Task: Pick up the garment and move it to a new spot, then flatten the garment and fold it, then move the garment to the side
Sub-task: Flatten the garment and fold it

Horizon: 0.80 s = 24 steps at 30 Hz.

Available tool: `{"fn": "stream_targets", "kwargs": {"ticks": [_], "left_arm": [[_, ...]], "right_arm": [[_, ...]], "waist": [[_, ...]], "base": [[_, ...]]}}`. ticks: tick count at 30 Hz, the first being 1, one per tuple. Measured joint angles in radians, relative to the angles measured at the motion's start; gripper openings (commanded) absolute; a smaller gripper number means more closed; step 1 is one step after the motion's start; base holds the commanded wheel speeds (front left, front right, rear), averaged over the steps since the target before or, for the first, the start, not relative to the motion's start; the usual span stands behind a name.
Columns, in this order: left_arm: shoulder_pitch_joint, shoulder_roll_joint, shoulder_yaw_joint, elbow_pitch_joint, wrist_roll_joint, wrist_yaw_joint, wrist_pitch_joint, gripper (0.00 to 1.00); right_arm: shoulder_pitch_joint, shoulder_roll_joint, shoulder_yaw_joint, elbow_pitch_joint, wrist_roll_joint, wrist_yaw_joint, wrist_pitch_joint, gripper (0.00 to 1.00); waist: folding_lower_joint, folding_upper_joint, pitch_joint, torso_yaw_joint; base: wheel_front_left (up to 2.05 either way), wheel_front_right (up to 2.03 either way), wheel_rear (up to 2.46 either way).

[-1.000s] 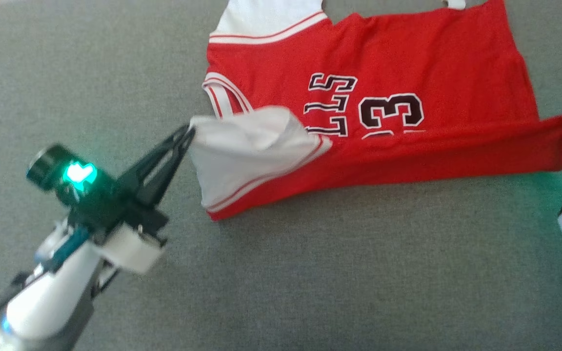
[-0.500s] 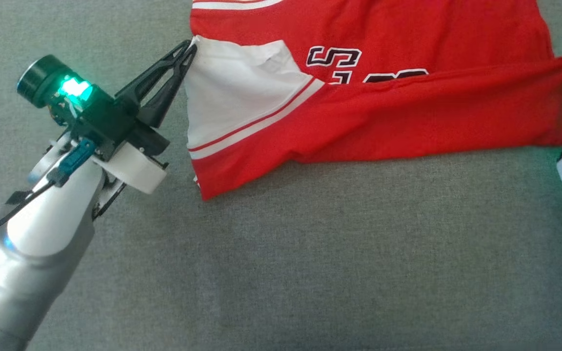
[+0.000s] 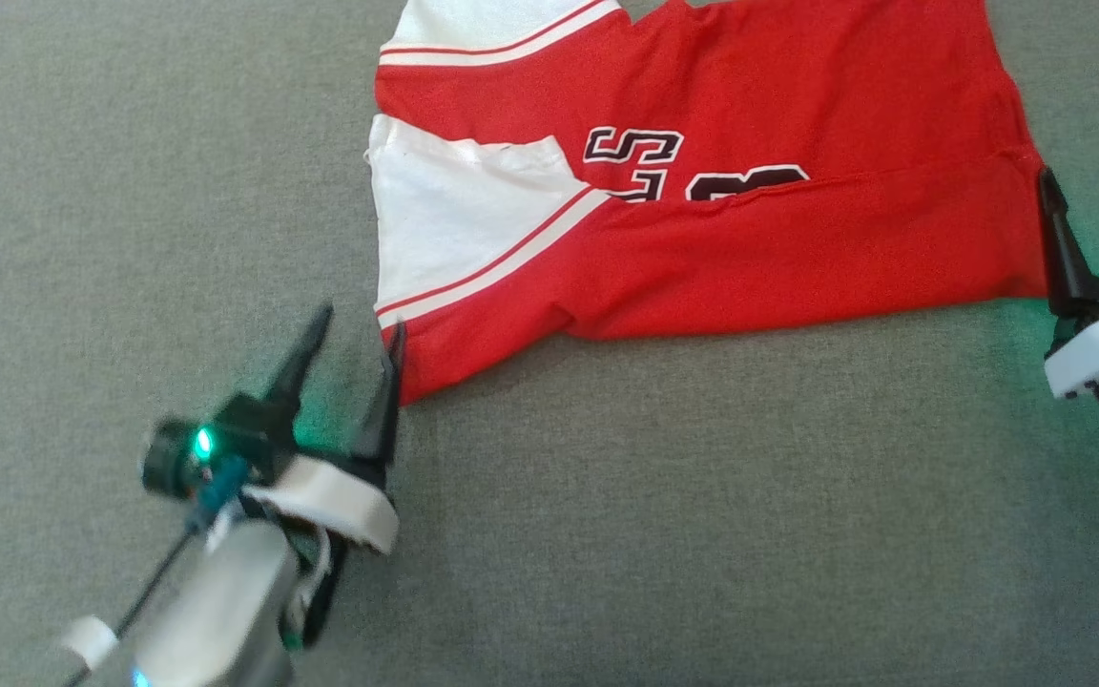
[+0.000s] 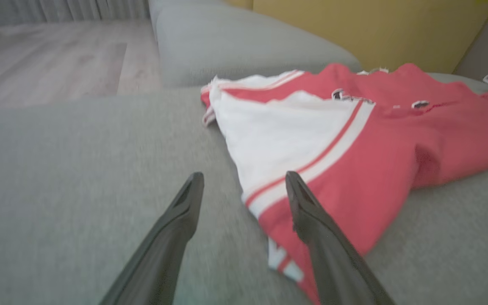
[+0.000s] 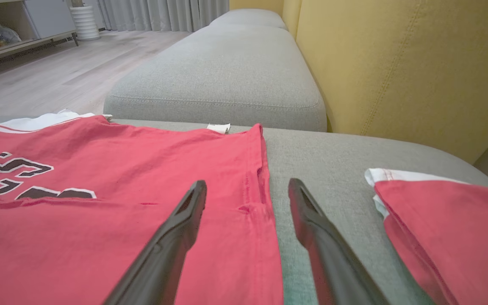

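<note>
The garment [image 3: 702,172] is a red jersey with white sleeves and black lettering, lying on a grey cushion with its near half folded up over the print. My left gripper [image 3: 359,320] stands open beside the jersey's near left corner, its right finger just at the red edge, nothing between the fingers. In the left wrist view the left gripper [image 4: 244,178] is open in front of the garment [image 4: 354,140]. My right gripper [image 3: 1086,167] is open at the jersey's right edge. In the right wrist view the right gripper [image 5: 247,184] straddles the side hem of the garment [image 5: 100,212].
A second folded red and white cloth [image 5: 451,224] lies right of the jersey. A yellow backrest [image 5: 396,63] rises behind the seat, and another grey cushion [image 5: 227,72] adjoins it. Wooden floor [image 4: 49,59] lies beyond the seat's left edge.
Both grippers have opened and let go of the folded edge, which now lies flat on the jersey. The left gripper has drawn back toward me. The head camera has shifted.
</note>
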Motion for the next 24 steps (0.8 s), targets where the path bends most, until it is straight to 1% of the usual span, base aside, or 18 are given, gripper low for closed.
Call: {"fn": "stream_targets", "kwargs": {"ticks": [3,7,11,12,13,14,15,16,20,24], "left_arm": [[0.046,-0.020,0.000,-0.002,-0.029,0.019,0.028,1.00],[0.058,-0.029,-0.003,-0.002,-0.039,0.029,0.057,1.00],[0.059,-0.027,-0.011,-0.005,-0.039,0.026,0.083,1.00],[0.059,-0.026,-0.014,-0.008,-0.040,0.025,0.094,0.94],[0.059,-0.025,-0.018,-0.009,-0.040,0.021,0.105,0.74],[0.059,-0.021,-0.025,-0.011,-0.039,0.018,0.114,0.52],[0.060,-0.017,-0.034,-0.013,-0.039,0.016,0.123,0.32],[0.062,-0.016,-0.038,-0.015,-0.040,0.012,0.129,0.00],[0.084,-0.002,-0.046,-0.036,-0.039,0.010,0.133,0.00],[0.109,0.036,-0.050,-0.065,-0.024,0.020,0.128,0.00]], "right_arm": [[0.011,0.004,-0.008,-0.004,0.000,0.000,0.000,1.00],[0.011,0.011,-0.021,-0.015,0.000,0.000,0.000,1.00],[0.022,0.015,-0.026,-0.021,0.000,0.000,0.000,1.00],[0.028,0.016,-0.028,-0.021,0.000,0.000,-0.002,1.00],[0.033,0.017,-0.029,-0.020,0.000,0.000,-0.002,1.00],[0.037,0.019,-0.030,-0.020,0.000,0.000,-0.002,1.00],[0.041,0.021,-0.031,-0.020,0.000,0.000,-0.002,1.00],[0.045,0.024,-0.032,-0.019,0.000,0.000,-0.002,1.00],[0.050,0.032,-0.030,0.021,0.012,0.000,-0.002,1.00],[0.051,0.040,-0.030,0.100,0.045,0.000,0.019,1.00]], "waist": [[0.0000,0.0000,-0.005,-0.006],[0.0000,0.0000,-0.004,-0.013],[0.0001,0.0000,-0.003,-0.023],[0.0001,0.0000,-0.004,-0.026],[0.0001,0.0000,-0.006,-0.028],[0.0001,0.0000,-0.009,-0.029],[0.0001,0.0000,-0.013,-0.031],[0.0001,0.0000,-0.018,-0.032],[0.0002,0.0000,-0.037,-0.030],[0.0001,0.0000,-0.053,-0.018]], "base": [[0.00,0.00,0.00],[0.00,0.00,0.00],[0.00,0.00,0.00],[0.00,0.00,0.00],[0.00,0.00,0.00],[0.00,0.00,0.00],[0.00,0.00,0.00],[0.00,0.00,0.00],[0.00,0.00,0.00],[0.00,0.00,0.00]]}}
